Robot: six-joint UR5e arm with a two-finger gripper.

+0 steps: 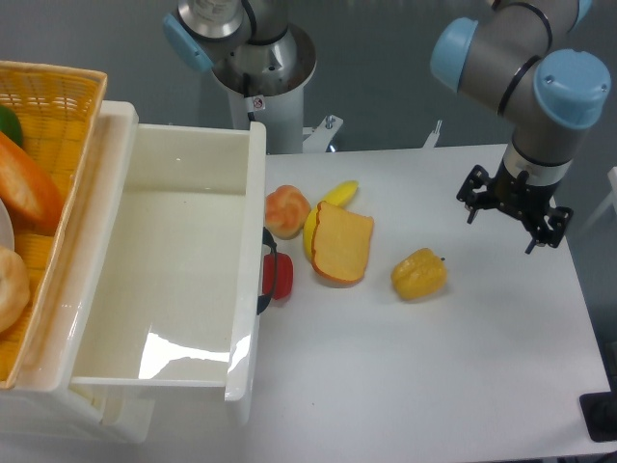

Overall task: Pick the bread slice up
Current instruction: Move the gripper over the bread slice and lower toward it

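Gripper point(513, 214) hangs far right over the table, fingers spread, holding nothing. Bread slice point(341, 244) lies mid-table, touching a banana point(328, 207) w/ a peach point(287, 210) just left (crowded). Risk: 1 finger snags a neighbor, or the flat slice slips out.

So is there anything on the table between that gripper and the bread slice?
Yes. In the camera view, a yellow pepper sits on the table between the gripper and the bread slice, slightly below the direct line. The rest is bare tabletop.
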